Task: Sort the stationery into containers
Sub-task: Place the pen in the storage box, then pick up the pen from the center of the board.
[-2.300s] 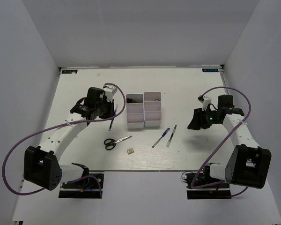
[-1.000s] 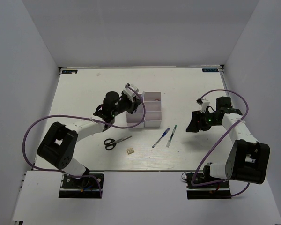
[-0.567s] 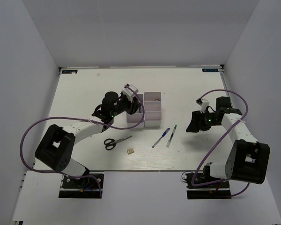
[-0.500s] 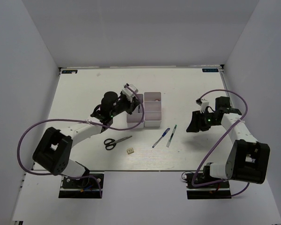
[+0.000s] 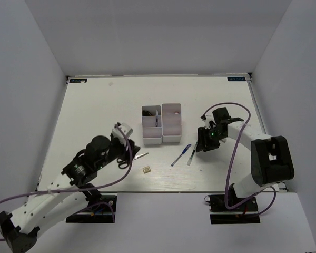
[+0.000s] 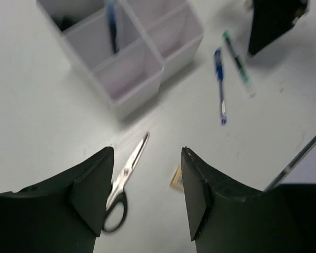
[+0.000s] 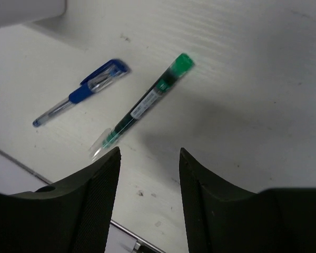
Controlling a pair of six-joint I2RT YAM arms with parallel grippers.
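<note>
Nearest the arm bases, the tiny beige block (image 5: 146, 169) lies on the table (image 5: 95, 105), just right of the black-handled scissors (image 6: 124, 179). The left gripper (image 6: 147, 195) hangs over the scissors, jaws apart, holding nothing. Farther in, the blue pen (image 7: 79, 95) and the green-capped slim pen (image 7: 145, 105) lie side by side, not touching. The right gripper (image 7: 147, 200) hovers over the slim pen, jaws spread and empty. Beyond stand the white bins (image 5: 152, 140). A bluish pen-like item (image 5: 157, 118) stands in the left column's middle compartment, and something dark (image 5: 149, 112) sits in the far one.
</note>
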